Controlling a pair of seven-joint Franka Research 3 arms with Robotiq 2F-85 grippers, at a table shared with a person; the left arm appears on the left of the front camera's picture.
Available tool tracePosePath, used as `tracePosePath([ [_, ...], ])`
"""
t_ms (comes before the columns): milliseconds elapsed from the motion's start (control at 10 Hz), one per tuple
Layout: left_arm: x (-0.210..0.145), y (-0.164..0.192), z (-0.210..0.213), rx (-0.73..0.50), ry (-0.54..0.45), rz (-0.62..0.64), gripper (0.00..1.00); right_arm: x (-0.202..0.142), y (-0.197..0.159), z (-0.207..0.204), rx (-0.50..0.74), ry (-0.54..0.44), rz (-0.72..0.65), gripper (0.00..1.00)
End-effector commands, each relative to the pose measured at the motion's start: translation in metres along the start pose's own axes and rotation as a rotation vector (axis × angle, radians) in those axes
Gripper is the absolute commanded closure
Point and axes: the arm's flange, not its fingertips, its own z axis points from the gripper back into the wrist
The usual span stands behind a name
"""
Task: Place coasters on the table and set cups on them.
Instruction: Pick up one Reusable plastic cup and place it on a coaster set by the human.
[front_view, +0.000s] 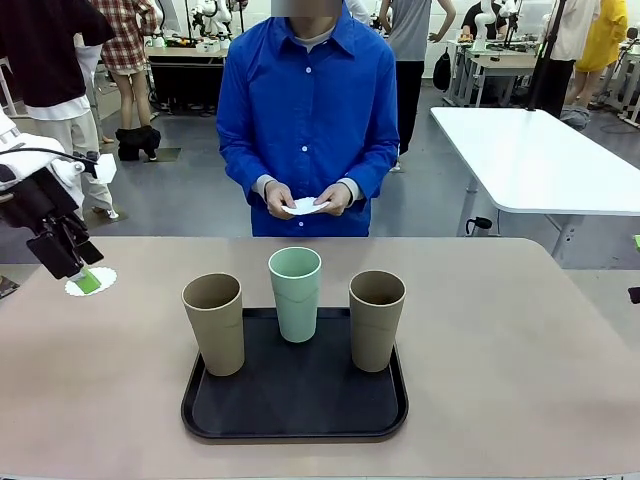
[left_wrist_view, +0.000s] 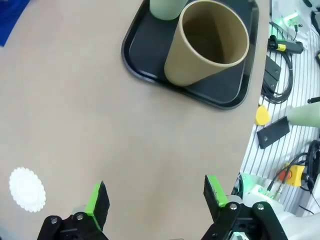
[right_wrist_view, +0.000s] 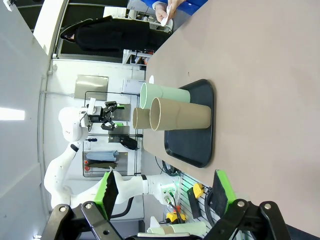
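Beige-pink matte tabletop (front_view: 500, 350) in a crowded workshop. Black rounded-square tray (front_view: 300, 402) carries three tall matte tumblers (front_view: 296, 293). White scalloped paper doily (left_wrist_view: 27, 189) lies near spread left pincer (left_wrist_view: 156, 194); right pincer (right_wrist_view: 166, 186) likewise spread.

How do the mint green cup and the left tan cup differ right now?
Colour: the mint green cup is pale green, while the left tan cup is tan-brown. Place: the mint green cup stands toward the far edge of the black tray, in the middle, while the left tan cup stands nearer the robot, by the tray's left edge. Both stand upright, rims up, with the same tapered, handle-free shape.
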Motion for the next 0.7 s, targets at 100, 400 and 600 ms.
tracePosePath([
  [100,-0.026,0.039,-0.020,-0.085,-0.337,-0.138,0.00,0.001,0.000,0.000,0.006,-0.002,-0.003,0.00],
  [400,-0.048,0.068,-0.040,-0.141,-0.582,-0.349,0.00,0.001,0.000,0.000,0.006,-0.002,-0.003,0.00],
  [600,-0.058,0.082,-0.066,-0.300,-0.677,-0.303,0.00,0.001,0.000,0.000,0.006,-0.002,-0.003,0.00],
])
